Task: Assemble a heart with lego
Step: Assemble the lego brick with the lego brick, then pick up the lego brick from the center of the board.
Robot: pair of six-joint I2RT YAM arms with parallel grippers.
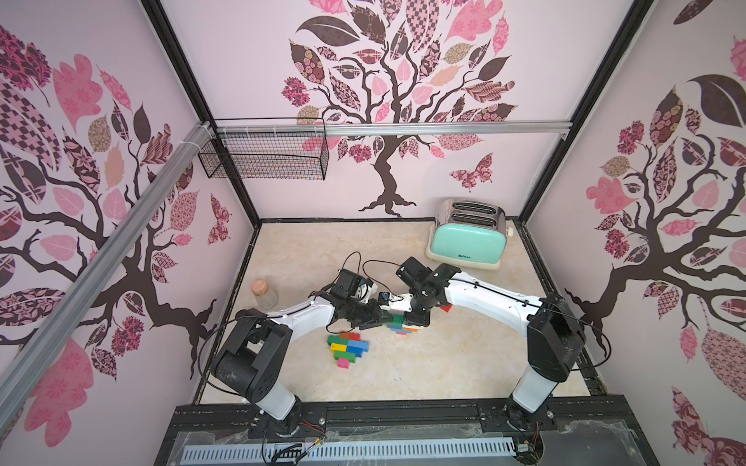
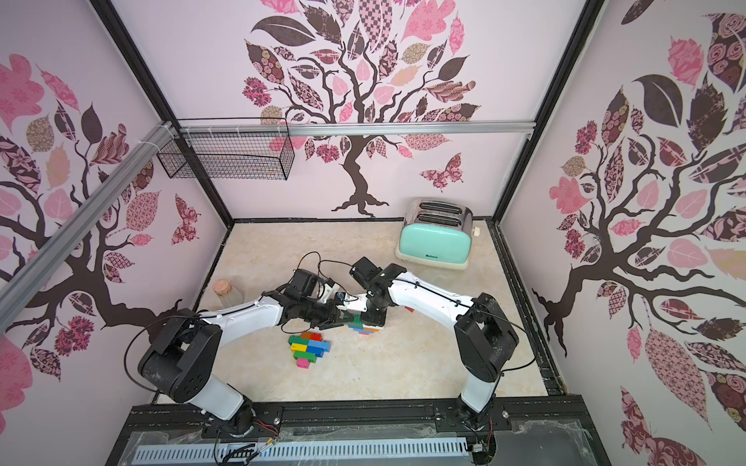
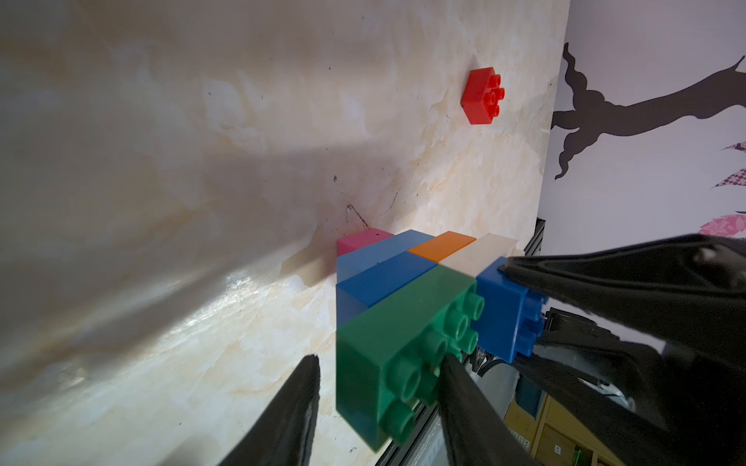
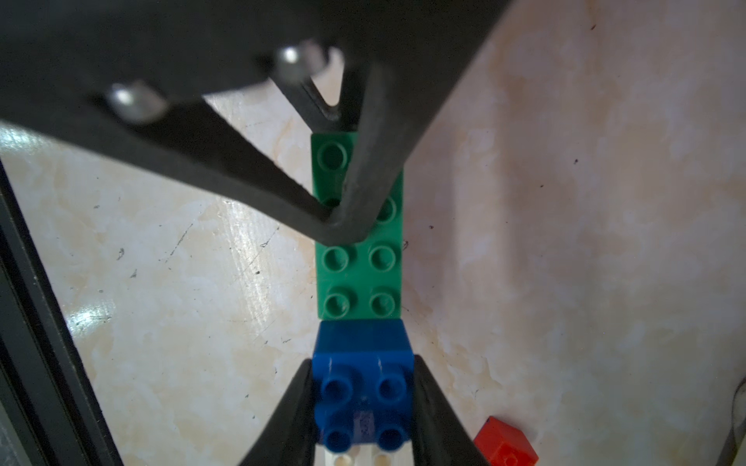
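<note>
Mid-table, the right gripper (image 4: 363,365) clamps the blue brick (image 4: 363,343), butted against the green brick (image 4: 359,278) atop the standing stack (image 1: 403,329). The left gripper (image 3: 379,359) has its fingers apart, one tip on the green studs, seemingly steadying. Seating step, I'd say; next the right gripper lets go of the blue brick.

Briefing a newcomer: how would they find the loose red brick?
Start at the mint toaster at the back. Nearer the front, partly under the right arm, lies the red brick. It alone sits apart, joined to nothing.
</note>
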